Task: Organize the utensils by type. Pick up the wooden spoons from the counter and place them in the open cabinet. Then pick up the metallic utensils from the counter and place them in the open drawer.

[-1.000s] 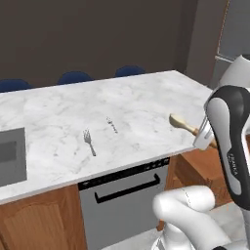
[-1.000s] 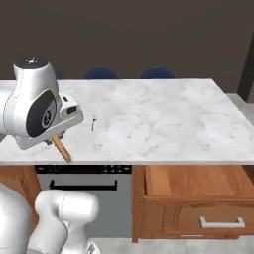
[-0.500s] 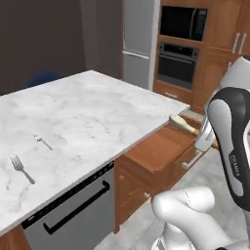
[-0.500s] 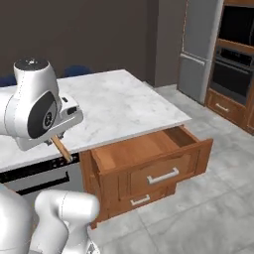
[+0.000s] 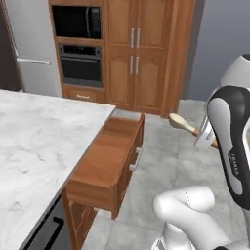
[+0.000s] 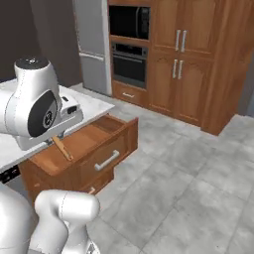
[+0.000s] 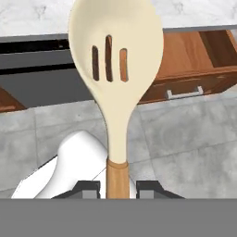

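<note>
Since a second ago my base has swung round, so both base views have gone from the marble island to a wall of tall wooden cabinets with a built-in oven; the spoon has stayed in my grip throughout.

At far left in the left base view lies the white marble counter. Next to it the open drawer juts out from the island, its flat bottom bare. Further right, over the grey floor tiles, the slotted wooden spoon sticks out from my arm, its pale bowl pointing left toward the drawer and its brown handle running right into my gripper.

In the hand view, my two dark fingertips are drawn in narrow on the brown handle at the bottom edge, and the spoon's long axis runs straight away from my hand, bowl furthest out. Beyond the bowl sits the counter edge, with the drawer front and its bar handle off to the right.

In the right base view the handle slants down over the drawer from under my wrist.

I judge the carry is under way. The open wall cabinet for this spoon is not something I can pick out, so I cannot say which way it lies from my hand.
</note>
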{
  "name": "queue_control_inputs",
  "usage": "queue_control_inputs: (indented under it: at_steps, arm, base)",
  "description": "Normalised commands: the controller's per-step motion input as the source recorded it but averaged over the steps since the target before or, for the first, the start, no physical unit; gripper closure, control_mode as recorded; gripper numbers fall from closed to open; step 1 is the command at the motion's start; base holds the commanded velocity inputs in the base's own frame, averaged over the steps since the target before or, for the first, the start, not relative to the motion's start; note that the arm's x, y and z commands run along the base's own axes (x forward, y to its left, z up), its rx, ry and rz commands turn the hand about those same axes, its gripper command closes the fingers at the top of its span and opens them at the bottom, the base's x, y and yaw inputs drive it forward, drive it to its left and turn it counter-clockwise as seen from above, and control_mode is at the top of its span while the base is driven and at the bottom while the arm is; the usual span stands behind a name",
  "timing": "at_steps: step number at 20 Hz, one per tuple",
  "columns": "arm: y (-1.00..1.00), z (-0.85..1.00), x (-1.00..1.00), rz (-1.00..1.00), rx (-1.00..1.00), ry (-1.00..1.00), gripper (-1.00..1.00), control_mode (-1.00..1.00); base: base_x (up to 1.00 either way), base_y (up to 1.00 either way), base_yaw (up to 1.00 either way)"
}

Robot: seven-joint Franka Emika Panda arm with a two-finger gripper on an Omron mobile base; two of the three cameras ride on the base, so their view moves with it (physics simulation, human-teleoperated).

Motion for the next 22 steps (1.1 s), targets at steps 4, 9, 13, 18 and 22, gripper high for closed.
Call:
queue_control_inputs:
  at_steps: [4,9,13,18,22]
  arm:
    - [0.00,0.00,0.00,0.00,0.00,0.00,1.00,1.00]
    - [0.00,0.00,0.00,0.00,0.00,0.00,1.00,1.00]
    - [0.00,0.00,0.00,0.00,0.00,0.00,1.00,1.00]
    - [0.00,0.00,0.00,0.00,0.00,0.00,1.00,1.00]
    - [0.00,0.00,0.00,0.00,0.00,0.00,1.00,1.00]
  base:
    - [0.00,-0.12,-0.76]
    - [0.00,-0.05,-0.84]
    - [0.00,-0.03,-0.87]
    - [0.00,-0.02,-0.87]
    - [0.00,-0.03,-0.87]
